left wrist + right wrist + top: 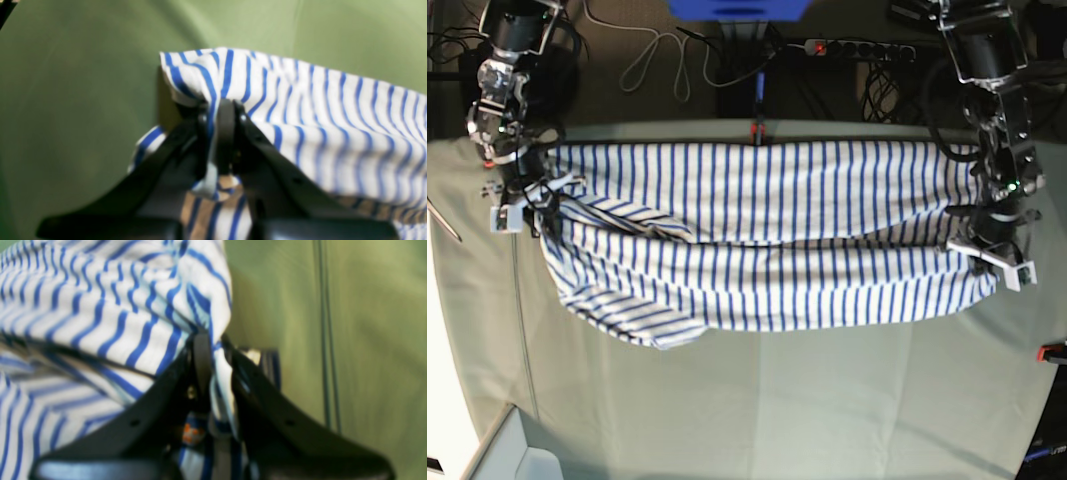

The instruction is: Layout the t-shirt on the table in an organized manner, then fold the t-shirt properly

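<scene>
**Soft striped shirt stretched between two pinches**

The t-shirt (pixel 767 240) spans the far half of the surface (pixel 827 400). The left pincer (pixel 222 110) and right pincer (pixel 210 346) each clamp bunched cloth. Light and limp, it looks best held at its edges.

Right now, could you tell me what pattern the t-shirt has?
White with thin blue stripes; the t-shirt shows best in the base view.

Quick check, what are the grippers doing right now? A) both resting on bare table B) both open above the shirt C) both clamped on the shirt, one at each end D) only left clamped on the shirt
C: the left gripper and the right gripper each have striped cloth of the t-shirt pinched between closed jaws, and the base view shows it stretched between them across the table.
</scene>
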Controlling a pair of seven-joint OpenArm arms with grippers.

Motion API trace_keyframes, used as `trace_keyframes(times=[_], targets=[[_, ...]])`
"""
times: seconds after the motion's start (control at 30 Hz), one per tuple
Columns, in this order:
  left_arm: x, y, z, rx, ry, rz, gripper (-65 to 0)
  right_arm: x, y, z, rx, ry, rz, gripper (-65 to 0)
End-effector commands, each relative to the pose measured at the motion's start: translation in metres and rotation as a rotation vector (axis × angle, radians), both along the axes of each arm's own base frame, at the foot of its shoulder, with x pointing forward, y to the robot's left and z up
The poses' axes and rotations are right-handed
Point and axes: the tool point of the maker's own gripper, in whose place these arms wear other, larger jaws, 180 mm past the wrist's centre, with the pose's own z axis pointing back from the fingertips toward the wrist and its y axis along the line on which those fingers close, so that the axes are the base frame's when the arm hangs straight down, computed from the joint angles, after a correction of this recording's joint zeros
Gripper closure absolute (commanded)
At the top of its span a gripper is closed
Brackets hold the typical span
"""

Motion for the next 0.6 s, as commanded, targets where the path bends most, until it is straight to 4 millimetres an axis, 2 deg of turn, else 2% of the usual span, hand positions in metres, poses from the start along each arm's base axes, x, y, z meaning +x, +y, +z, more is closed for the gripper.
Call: trace_keyframes(times=[0.0,0.1,0.23,0.4,0.43,0.5,0.57], targets=[[0.006,0.008,0.015,0.028,-0.049,0.006,0.0,0.011,-0.007,0.018,-0.002,-0.069,-0.003,0.0],[-0.005,0.01,0.009,0.032,-0.03,0.008,0.0,0.001,-0.007,0.012,-0.002,-0.048,-0.008,0.0],[-0.017,0.023,0.005,0.021,-0.021,0.06,0.0,-0.005,0.0,0.009,0.023,-0.038,0.024,0.0],[-0.02,0.027,0.002,0.015,-0.013,0.077,-0.1,-0.006,0.007,0.007,0.036,-0.024,0.057,0.0],[-0.02,0.025,0.0,0.007,-0.004,0.076,-0.2,-0.006,0.007,0.007,0.036,-0.024,0.057,-1.7],[-0.022,0.02,-0.003,-0.01,0.025,0.071,-2.6,-0.006,0.007,0.007,0.036,-0.024,0.056,-9.3],[-0.022,0.019,-0.006,-0.023,0.058,0.07,-8.8,-0.006,0.006,0.008,0.034,-0.024,0.056,-17.7]])
